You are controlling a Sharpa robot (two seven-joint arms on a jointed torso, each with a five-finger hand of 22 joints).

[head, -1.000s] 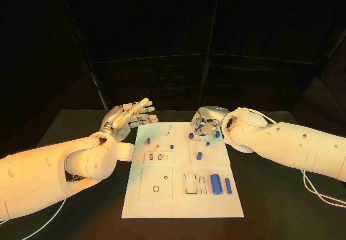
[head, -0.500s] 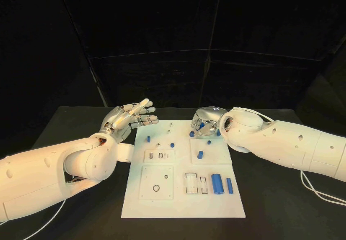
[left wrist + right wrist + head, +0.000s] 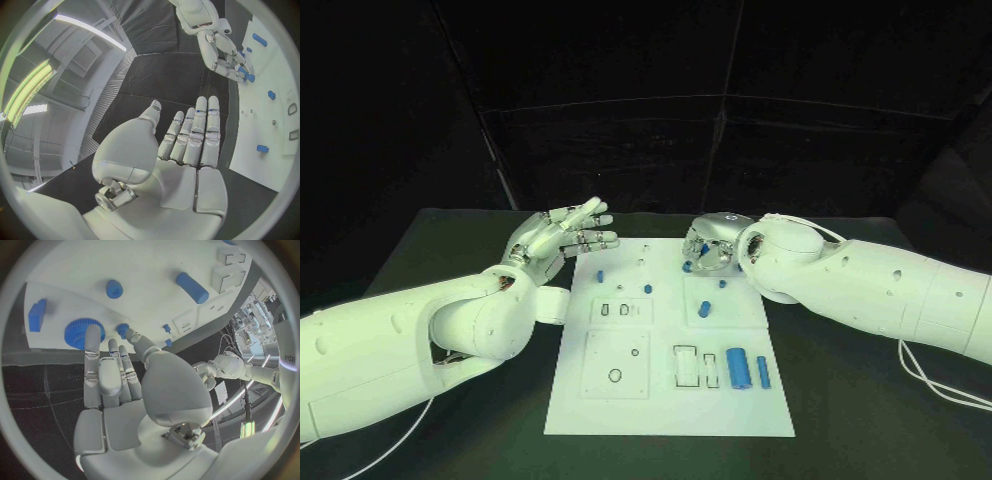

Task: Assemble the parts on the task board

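Right hand (image 3: 119, 385), fingers apart and empty, poised just beside the blue gear (image 3: 76, 332) at the task board's (image 3: 589, 400) far edge; left hand (image 3: 560, 238) open, farther off.

board (image 3: 668, 400): smooth white plastic by the look of it, matt, faint sheen
parts (image 3: 736, 370): blue plastic, smooth; one (image 3: 76, 332) has a toothed, ridged rim
table (image 3: 855, 400): black, matt, flat finish
left hand (image 3: 564, 233): pale grey plastic look, silvery finger joints, darker seams between segments
right hand (image 3: 711, 247): silvery finish, gleams on the knuckles
arms (image 3: 387, 340): glossy white plastic shells, smooth, small round holes dotted over them
cable (image 3: 935, 385): thin, white, smooth sheath
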